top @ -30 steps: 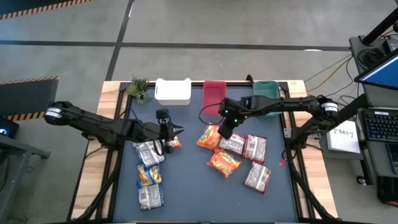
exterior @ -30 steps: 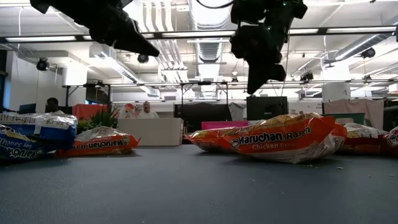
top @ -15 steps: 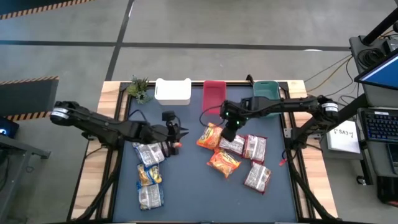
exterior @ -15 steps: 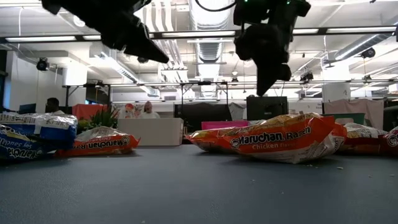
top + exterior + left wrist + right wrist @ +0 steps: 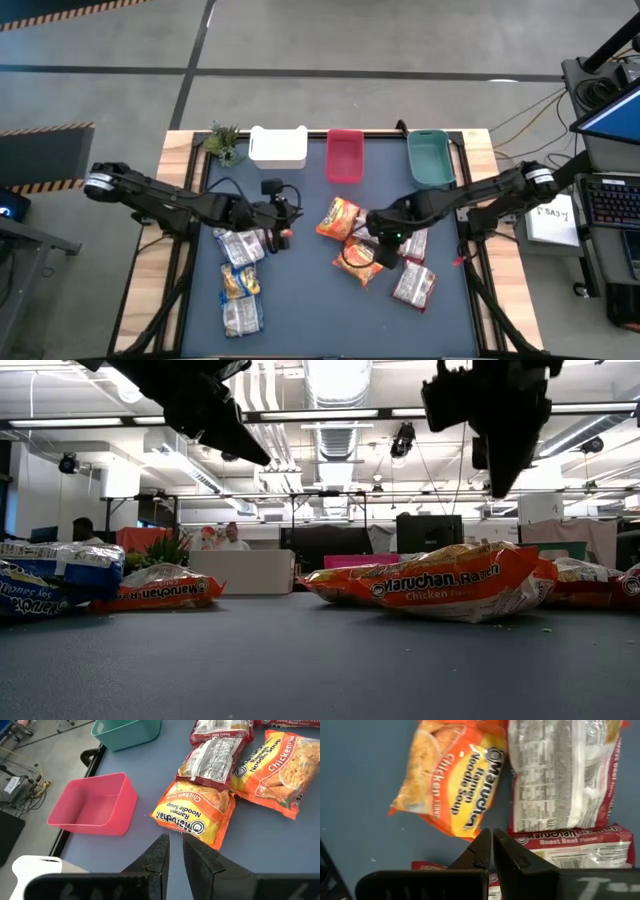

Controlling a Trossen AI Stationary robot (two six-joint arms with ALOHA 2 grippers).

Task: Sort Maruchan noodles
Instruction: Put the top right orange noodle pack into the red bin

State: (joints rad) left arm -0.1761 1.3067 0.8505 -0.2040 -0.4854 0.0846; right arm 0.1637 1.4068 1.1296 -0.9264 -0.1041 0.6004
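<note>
High: right gripper (image 5: 384, 246) hovering over packets (image 5: 372, 240) mid-table, left gripper (image 5: 287, 215) near left packets (image 5: 240, 275). Left wrist: fingers (image 5: 159, 854) sitting nearly closed, empty. Right wrist: fingers (image 5: 484, 846) pressing together, empty, above orange packet (image 5: 451, 779)

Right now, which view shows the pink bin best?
The left wrist view: the pink bin shows whole, interior visible, nothing inside. The high view shows it small at the table's back edge. The low view catches only a pink sliver behind packets; the right wrist view misses it.

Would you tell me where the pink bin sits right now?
In the high view, the pink bin stands at the table's far edge, between the white bin and the teal bin.
</note>
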